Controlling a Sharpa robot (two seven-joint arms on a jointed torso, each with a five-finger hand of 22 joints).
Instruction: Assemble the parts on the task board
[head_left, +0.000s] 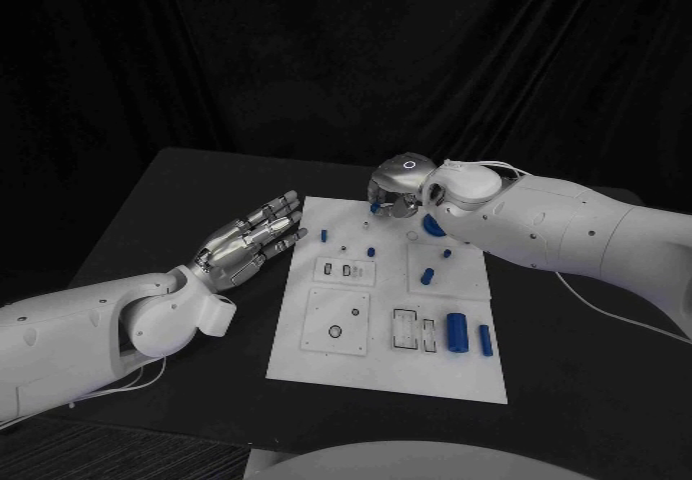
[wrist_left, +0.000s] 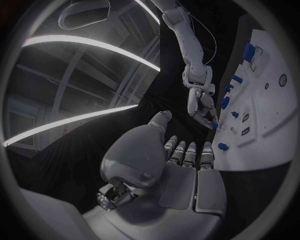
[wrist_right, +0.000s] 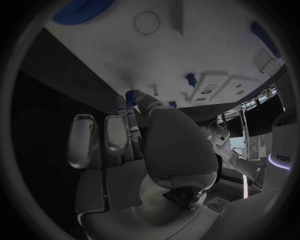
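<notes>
While the left hand (head_left: 253, 240) hovers open and spread just off the left edge of the task board (head_left: 361, 360), holding nothing, the work is going on at the board's far edge. Moving rightward across the board, small blue pegs (head_left: 325, 235) stand near its left margin, then a longer blue cylinder (head_left: 456, 331) lies toward its near-right side. At the far edge the right hand (head_left: 397, 190) bends down over the board, fingers curled in on a small blue toothed part (wrist_right: 132, 94) pinched at the fingertips. That piece looks like hard plastic: light, stiff, unlikely to deform, but smooth and small enough to slip or twist. I'd judge the safest hold is across its rim, opposite sides, keeping it level as it goes onto its post.
</notes>
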